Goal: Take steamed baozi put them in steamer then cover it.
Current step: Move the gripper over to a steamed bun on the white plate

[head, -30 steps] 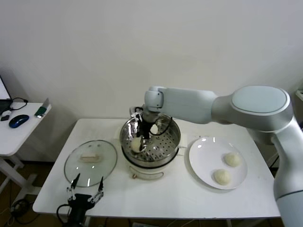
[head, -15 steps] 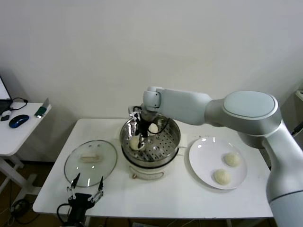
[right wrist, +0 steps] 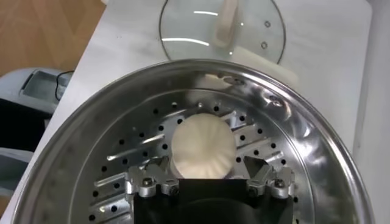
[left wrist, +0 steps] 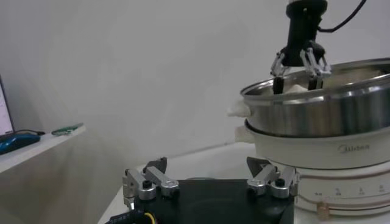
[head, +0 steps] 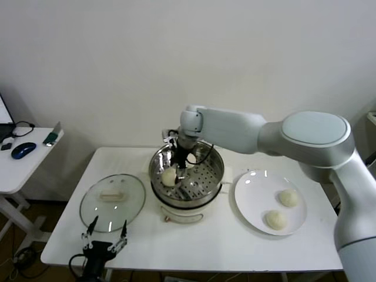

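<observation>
Tabletop [head: 217, 247]: steamer [head: 202, 202] at centre. Cover [head: 113, 201] lies flat to its left; plate [head: 249, 202] to its right. In steamer, on the perforated tray: two baozi [head: 169, 177], one left, one behind it. On plate: two baozi, one behind the other. Right claw [head: 181, 166] inside steamer above the left baozi. Left claw [head: 106, 241] at tabletop's front edge, before the cover. Side table [head: 17, 167] far left.

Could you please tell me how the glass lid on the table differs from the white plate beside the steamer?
The glass lid is clear with a metal rim and a cream handle on top; the white plate is opaque, with no handle. The glass lid lies to the left of the steamer with nothing on it; the white plate lies to its right and holds two baozi. Both are round and rest flat on the table.
</observation>
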